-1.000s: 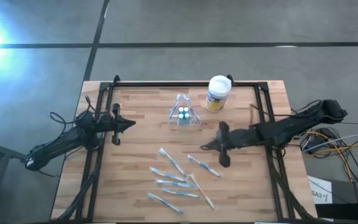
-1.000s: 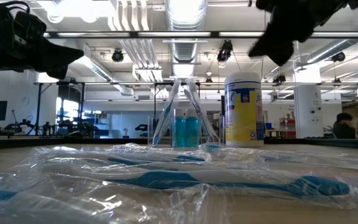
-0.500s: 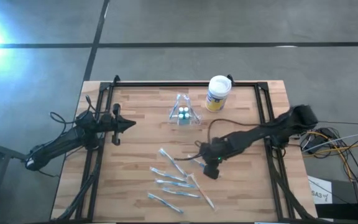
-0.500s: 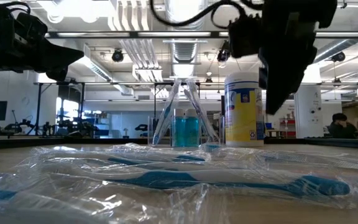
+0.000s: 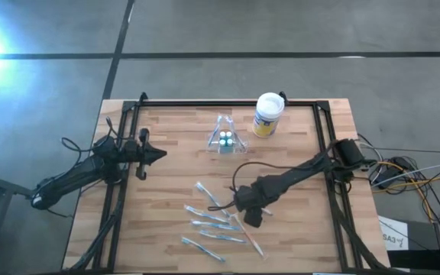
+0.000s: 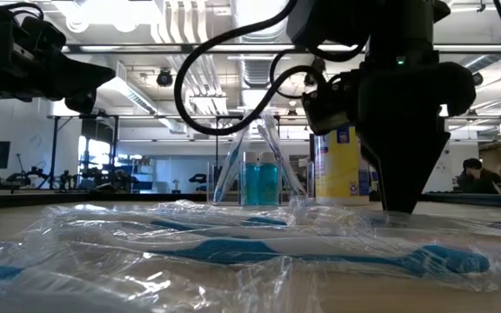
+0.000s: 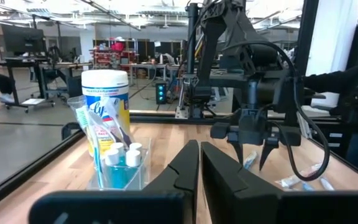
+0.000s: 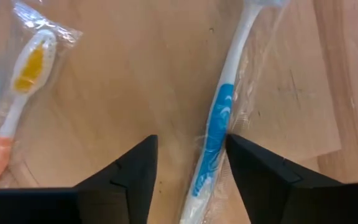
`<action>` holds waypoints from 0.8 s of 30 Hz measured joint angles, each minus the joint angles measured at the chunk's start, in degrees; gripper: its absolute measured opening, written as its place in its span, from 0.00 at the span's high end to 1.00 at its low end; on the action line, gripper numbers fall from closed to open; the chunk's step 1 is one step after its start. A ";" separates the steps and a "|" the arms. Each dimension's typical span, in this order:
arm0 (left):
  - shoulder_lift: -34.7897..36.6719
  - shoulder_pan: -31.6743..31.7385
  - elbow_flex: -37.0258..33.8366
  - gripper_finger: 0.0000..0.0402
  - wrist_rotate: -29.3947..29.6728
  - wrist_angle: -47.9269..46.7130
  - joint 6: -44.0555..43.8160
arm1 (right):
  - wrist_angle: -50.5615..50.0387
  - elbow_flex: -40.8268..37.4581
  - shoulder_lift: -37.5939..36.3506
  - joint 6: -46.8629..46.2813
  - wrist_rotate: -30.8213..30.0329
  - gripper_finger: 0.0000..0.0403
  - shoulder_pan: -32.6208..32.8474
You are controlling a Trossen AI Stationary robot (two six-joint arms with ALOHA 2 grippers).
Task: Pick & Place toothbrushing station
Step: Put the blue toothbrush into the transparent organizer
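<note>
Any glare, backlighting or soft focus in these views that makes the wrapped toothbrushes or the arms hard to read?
High view: a blown-out glare patch on the floor, upper left; table evenly lit. Low view: bright ceiling lights leave the right end effector a silhouette, and the nearest wrapped toothbrush is soft, its wrapper glinting. Right wrist view: blue toothbrush fairly clear.

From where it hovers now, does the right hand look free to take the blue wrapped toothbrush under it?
Probably yes: the right hand is open just above the blue toothbrush, whose handle lies between the fingers with nothing covering it.
</note>
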State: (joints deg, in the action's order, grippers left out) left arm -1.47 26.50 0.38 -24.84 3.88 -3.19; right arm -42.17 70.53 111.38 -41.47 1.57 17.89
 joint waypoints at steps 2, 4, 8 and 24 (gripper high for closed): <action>-0.24 -0.03 -0.02 0.95 -0.01 -0.02 -0.01 | 0.01 0.09 0.45 0.06 -0.02 0.50 0.00; -0.45 -0.04 -0.02 0.96 -0.03 -0.07 -0.03 | 0.01 0.01 0.52 0.84 -0.07 0.50 0.00; -0.64 -0.08 -0.04 0.97 -0.10 -0.35 -0.15 | -0.53 -0.02 0.50 0.98 -0.80 0.52 0.00; -1.08 -0.09 -0.04 0.95 -3.18 -0.52 -0.35 | -9.76 9.91 -3.44 -2.38 -8.67 0.57 3.52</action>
State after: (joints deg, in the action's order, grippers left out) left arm -2.55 26.41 0.34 -28.02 3.36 -3.55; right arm -51.94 80.45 107.94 -43.85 -7.10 21.41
